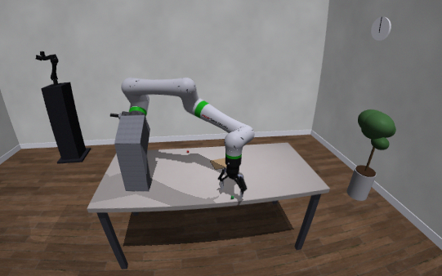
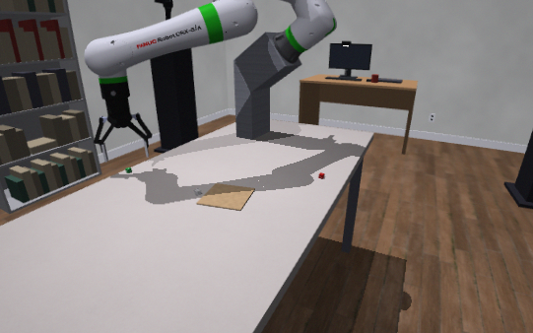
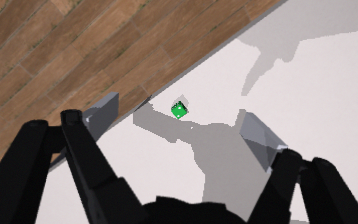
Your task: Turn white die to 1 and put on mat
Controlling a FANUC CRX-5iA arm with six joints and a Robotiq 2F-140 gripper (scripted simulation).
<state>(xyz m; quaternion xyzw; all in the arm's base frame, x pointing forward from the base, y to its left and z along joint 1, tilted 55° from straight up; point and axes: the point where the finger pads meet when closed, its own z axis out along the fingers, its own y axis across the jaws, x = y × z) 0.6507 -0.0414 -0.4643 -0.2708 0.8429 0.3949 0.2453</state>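
On the arm's long white link (image 1: 219, 117) (image 2: 167, 38), the exterior view shows "FANUC" in red, followed by "Robot CRX-5iA" in black, with the smaller characters somewhat blurred; the top view shows the same red and black lettering too small to read through. On the green die (image 2: 128, 170) (image 3: 178, 110), white pips mark the faces in the wrist view, but the number on top is too small to tell for sure.

On the worktop (image 1: 278, 171) (image 2: 118, 256) (image 3: 330, 100), the white die (image 2: 198, 192) lies just beside the mat (image 1: 217, 163) (image 2: 227, 198), between the green die (image 1: 232, 198) (image 2: 128, 170) (image 3: 179, 110) and the red die (image 1: 188, 152) (image 2: 321, 175).
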